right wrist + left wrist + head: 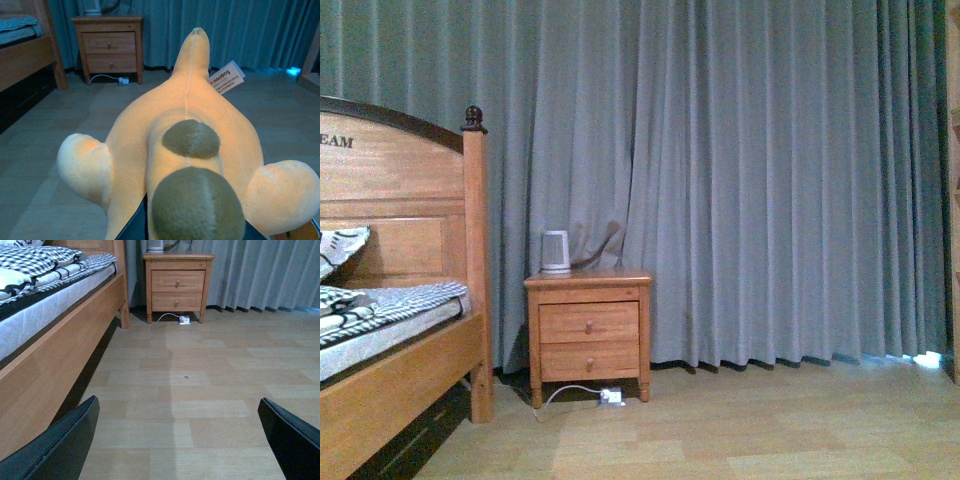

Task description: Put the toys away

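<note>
Orange-yellow plush toy fills the centre of the right wrist view, seemingly pinched by your right fingers, mostly hidden beneath. Left fingers are spread, empty. Hold it firmly and level; no bin shows, so locate one first.

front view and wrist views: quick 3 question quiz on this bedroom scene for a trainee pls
1. The plush toy is mainly: A orange-yellow, B green, C white.
2. True or false: the left gripper is open and empty.
3. Fill in: the nightstand has ___ drawers.
Key: 1 A; 2 true; 3 two.
</note>
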`<state>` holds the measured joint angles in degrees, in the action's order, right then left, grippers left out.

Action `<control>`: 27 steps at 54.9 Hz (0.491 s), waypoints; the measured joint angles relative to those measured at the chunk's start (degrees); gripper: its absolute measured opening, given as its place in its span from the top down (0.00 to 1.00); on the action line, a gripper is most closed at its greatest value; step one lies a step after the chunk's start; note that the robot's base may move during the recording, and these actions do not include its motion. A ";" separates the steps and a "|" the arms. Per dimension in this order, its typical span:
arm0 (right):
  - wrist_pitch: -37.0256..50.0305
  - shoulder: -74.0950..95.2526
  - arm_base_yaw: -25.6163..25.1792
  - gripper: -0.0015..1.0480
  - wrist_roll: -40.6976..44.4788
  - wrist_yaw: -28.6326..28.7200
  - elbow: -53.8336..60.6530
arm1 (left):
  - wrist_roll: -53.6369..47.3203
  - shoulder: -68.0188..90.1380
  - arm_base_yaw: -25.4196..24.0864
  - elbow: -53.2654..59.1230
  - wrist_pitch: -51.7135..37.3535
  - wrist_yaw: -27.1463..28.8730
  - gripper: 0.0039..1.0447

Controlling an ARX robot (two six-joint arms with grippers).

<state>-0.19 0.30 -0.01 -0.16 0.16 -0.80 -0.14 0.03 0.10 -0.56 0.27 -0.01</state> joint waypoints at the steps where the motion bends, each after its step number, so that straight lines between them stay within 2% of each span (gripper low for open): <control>1: 0.00 0.00 0.00 0.90 0.00 0.02 0.00 | 0.02 0.00 0.00 0.00 0.00 0.00 0.06; 27: 0.00 0.02 0.00 0.90 0.00 0.00 0.00 | 0.02 -0.02 0.00 0.00 0.00 0.00 0.06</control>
<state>-0.19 0.32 -0.01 -0.16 0.16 -0.80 -0.12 0.01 0.10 -0.56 0.27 -0.01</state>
